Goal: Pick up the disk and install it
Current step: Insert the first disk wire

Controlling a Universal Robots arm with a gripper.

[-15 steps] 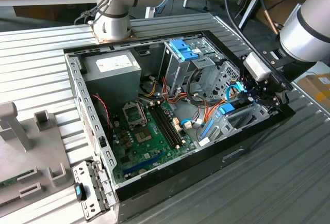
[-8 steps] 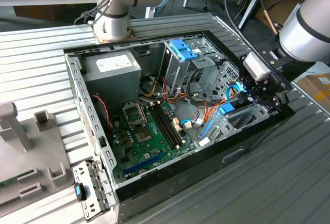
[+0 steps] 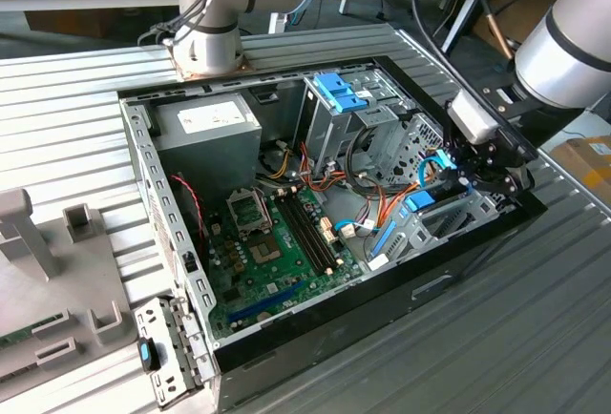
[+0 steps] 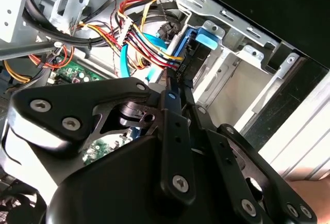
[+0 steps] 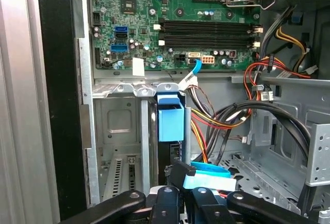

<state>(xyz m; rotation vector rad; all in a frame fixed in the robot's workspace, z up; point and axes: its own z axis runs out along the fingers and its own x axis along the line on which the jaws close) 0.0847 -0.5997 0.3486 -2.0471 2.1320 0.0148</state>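
The disk (image 5: 170,118) stands on edge in my gripper (image 5: 175,195), which is shut on it. Its bright blue carrier frame is at the leading end, at the mouth of the metal drive bay (image 5: 118,126) in the corner of the open computer case. In the second wrist view the fingers (image 4: 172,92) close on the thin dark edge of the disk (image 4: 192,53), with the blue frame against the bay's silver walls (image 4: 232,74). In the exterior view the gripper (image 3: 458,180) hangs over the case's right end, and the blue of the disk (image 3: 421,201) shows just below it.
Bundles of red, yellow and black cables (image 5: 227,115) and a blue cable (image 4: 124,59) run close beside the bay. The motherboard (image 3: 277,242), power supply (image 3: 210,133) and an upper cage with a blue tab (image 3: 339,90) take up the case. Grey fixtures (image 3: 57,280) stand on the table at the exterior view's left.
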